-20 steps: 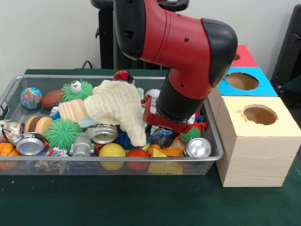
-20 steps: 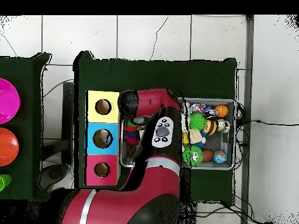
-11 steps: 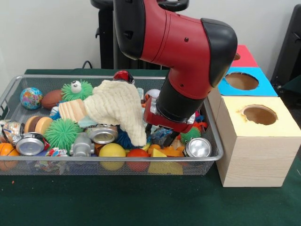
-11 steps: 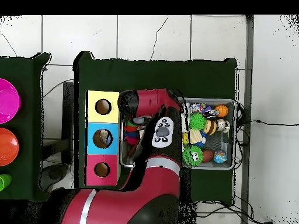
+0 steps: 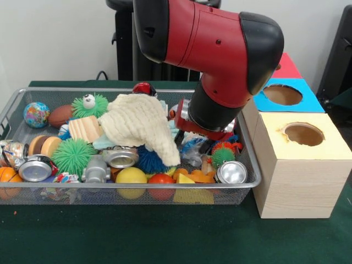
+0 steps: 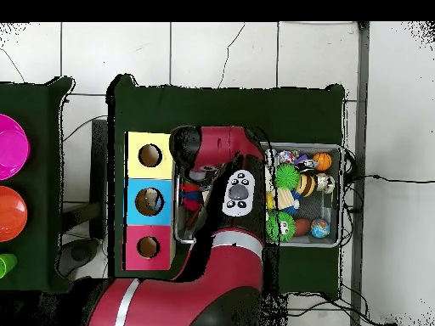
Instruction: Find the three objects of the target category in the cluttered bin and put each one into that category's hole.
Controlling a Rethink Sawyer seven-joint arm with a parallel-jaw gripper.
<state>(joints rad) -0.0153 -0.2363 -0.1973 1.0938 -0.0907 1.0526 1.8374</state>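
Target item unclear; crinkled clear-blue plastic wrapper (image 5: 193, 149) lying in wire mesh bin (image 5: 250, 165) under end effector (image 5: 197, 144): likely light, flimsy, slippery; pinching bunched fold looks best. End effector grip open. Yellow-topped wooden box (image 5: 301, 168) standing beside bin on green bench (image 5: 165, 234).

We see wire bin (image 5: 11, 110) packed full, little bare floor between toys. Cream cloth (image 5: 137, 129) heaped high mid-bin, covering things beneath. Red arm (image 5: 220, 60) fills right end, blocking access there. Yellow box hole (image 5: 303, 133) and blue box hole (image 5: 282, 94) open from above.
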